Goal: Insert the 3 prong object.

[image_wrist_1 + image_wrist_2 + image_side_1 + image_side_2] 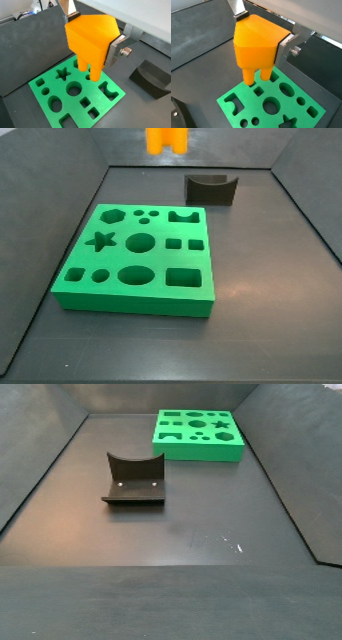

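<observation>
My gripper (92, 34) is shut on the 3 prong object (90, 42), a bright orange piece with a blocky top and thin prongs pointing down. Silver fingers (114, 49) press its two sides; both wrist views show this (254, 47). It hangs above the green board (73, 97), over the board's edge near some small holes, with the prong tips apart from the board (271, 107). In a side view only the orange prongs (167, 140) show, at the top edge, high over the board's far end (140, 258). The other side view shows the board (198, 434) but no gripper.
A dark grey curved block (211, 188) stands on the dark floor beyond the board; it also shows in a side view (134, 479) and a wrist view (150, 80). Dark walls enclose the floor (267, 278). The board has several shaped holes.
</observation>
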Available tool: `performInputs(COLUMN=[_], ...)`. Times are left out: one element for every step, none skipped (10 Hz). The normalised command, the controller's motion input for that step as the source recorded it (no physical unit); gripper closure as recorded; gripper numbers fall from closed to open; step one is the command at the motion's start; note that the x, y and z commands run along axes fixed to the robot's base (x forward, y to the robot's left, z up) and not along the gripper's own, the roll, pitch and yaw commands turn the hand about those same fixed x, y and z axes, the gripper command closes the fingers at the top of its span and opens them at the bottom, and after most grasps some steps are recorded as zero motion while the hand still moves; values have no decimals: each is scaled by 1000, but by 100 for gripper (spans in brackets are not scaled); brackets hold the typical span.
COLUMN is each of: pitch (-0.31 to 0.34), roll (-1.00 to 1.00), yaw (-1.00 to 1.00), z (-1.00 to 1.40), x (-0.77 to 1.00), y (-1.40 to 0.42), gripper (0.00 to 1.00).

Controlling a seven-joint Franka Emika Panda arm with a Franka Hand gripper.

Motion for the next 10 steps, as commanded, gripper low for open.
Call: performInputs(pitch=[-50, -70, -106, -150, -119, -119, -187, -194, -146, -134], roll=[119, 133, 0, -117, -190, -207, -157, 0, 0, 0], yaw=[0, 43, 220, 274, 277, 197, 80, 0, 0, 0], z=[-446, -577, -677, -791, -720, -703, -691, -631, -486, -389], x=[-83, -40, 0, 0, -9, -106, -266, -377, -329, -286], y=[117, 223, 297, 366, 366, 311, 217, 37, 43, 63], gripper=[100, 100, 100, 100, 100, 100, 100, 100, 100, 100])
